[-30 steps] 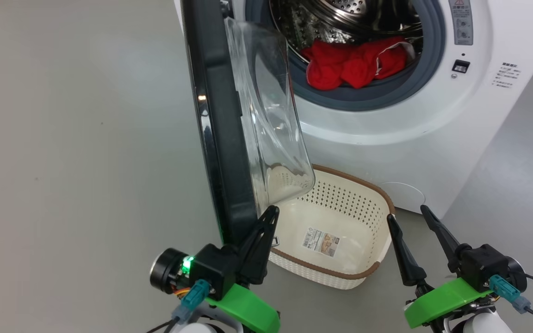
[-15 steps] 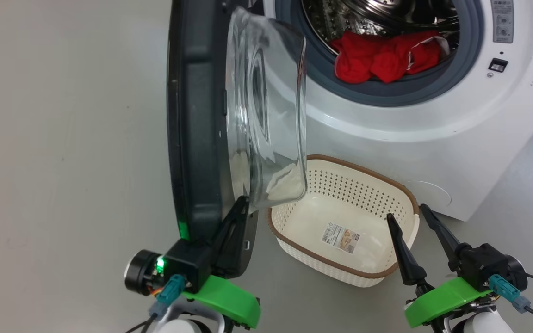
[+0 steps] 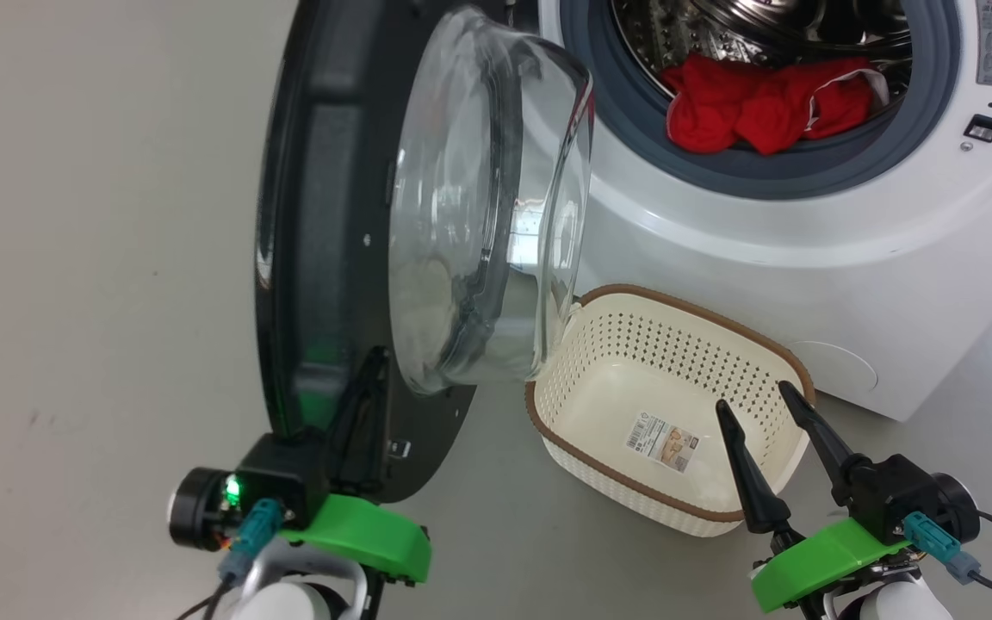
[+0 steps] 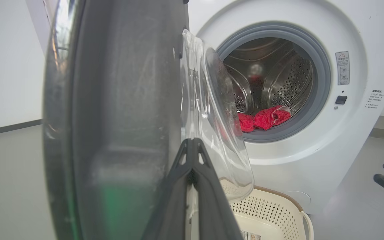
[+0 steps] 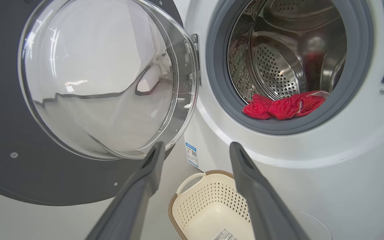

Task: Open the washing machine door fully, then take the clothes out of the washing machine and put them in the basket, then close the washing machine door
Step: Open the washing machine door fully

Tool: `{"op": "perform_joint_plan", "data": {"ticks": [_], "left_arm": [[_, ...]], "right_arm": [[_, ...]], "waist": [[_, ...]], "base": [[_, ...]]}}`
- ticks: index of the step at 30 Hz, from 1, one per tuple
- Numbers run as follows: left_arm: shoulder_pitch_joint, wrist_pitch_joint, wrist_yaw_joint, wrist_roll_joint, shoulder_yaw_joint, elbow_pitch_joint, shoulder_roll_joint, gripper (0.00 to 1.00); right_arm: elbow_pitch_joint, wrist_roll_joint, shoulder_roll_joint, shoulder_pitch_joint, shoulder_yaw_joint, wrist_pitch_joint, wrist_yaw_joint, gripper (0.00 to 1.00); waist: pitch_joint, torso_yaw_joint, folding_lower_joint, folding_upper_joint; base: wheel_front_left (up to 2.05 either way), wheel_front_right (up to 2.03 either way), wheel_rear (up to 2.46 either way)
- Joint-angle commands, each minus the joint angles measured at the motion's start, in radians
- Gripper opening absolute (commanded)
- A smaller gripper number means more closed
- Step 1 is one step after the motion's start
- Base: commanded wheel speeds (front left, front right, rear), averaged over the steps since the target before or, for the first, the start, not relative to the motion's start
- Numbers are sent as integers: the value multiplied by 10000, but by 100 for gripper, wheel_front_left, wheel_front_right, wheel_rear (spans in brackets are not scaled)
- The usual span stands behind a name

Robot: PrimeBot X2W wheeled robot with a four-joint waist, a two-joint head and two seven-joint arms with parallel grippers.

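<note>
Left gripper (image 3: pixel 373 362) has its fingers pinched tight together, nothing between them, and the tips look laid right against the inner black face of the washing machine door (image 3: pixel 324 215), low on the rim and just left of the clear glass bowl. So the step in hand, as I read it, is swinging that door fully open, and it looks a good way round but perhaps not at its stop. To do this well, push with the closed fingers flat on the dark rim, not on the glass. Let the arm follow the hinge's arc so the tips don't skate off the glossy edge, and ease up as the hinge stiffens. Mind the basket (image 3: pixel 660 353): it sits on the floor just right of this gripper, tucked under the bulging window, and a slip could knock it. Over on the other side, the right gripper (image 3: pixel 753 398) hangs with fingers spread wide and empty, the basket's near rim right at its tips. The clothes (image 3: pixel 754 108) lie well ahead of and above it, a red bundle at the front lip of the washing machine (image 3: pixel 806 250) drum, untouched.
</note>
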Motion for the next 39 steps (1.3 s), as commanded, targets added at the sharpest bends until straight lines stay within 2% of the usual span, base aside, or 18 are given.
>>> {"op": "perform_joint_plan", "data": {"ticks": [1,13,22,39], "left_arm": [[-22,-41,223,-64,590,-263,329,0],[-59,-425,847,-393,1717,257,760,0],[-194,-837,1089,-863,2700,801,1032,0],[-1351,-1258,554,-1314,3885,2115,1101,0]], "right_arm": [[-201,-81,24,-348,254,-65,46,100],[-194,-228,-59,-433,357,-65,46,100],[-236,-261,-235,-471,421,-65,46,100],[-304,-379,-728,-586,626,-65,46,100]], "waist": [[66,37,0,0],[358,-69,0,0],[684,-312,0,0],[1265,-403,0,0]], "base": [[0,0,0],[0,0,0],[0,0,0],[0,0,0]]}}
